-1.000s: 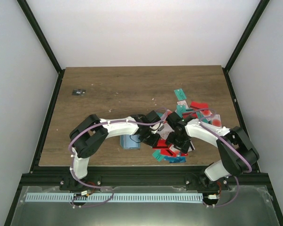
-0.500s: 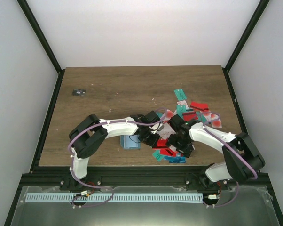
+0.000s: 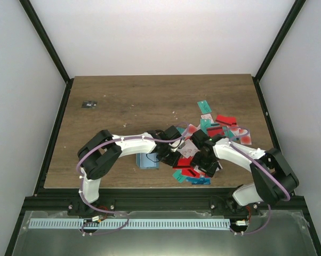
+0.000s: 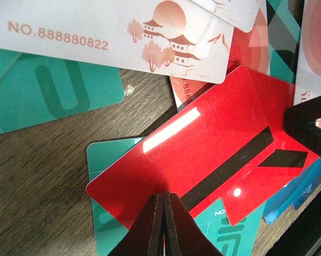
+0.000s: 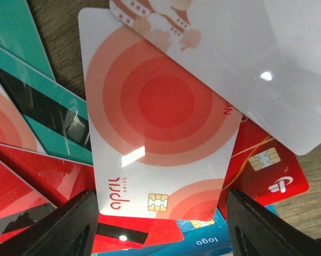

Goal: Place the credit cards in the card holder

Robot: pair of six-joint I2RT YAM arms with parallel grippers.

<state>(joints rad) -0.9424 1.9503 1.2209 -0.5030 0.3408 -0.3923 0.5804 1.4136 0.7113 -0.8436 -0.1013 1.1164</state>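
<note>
**Separating one card from the heap.** The credit cards lie in an overlapping pile on the right half of the tabletop. The card holder lies flat just left of the pile, partly under the left forearm, and no card is seen in it.

The left hand has its fingers pressed together over the face of a red striped card, pinching nothing. This card overlaps a teal card. The right hand is spread wide above a white card with red rings and grips nothing.

The step in hand is judged to be picking up the white card with red rings with the right hand. To do it well:
- The pinch should take that one card only.
- The lift should be shallow and slow, so that neighbouring cards slide off rather than ride along.
- The left hand may press the neighbouring cards down.

Whether the holder's pocket lies open cannot be told from above.
</note>
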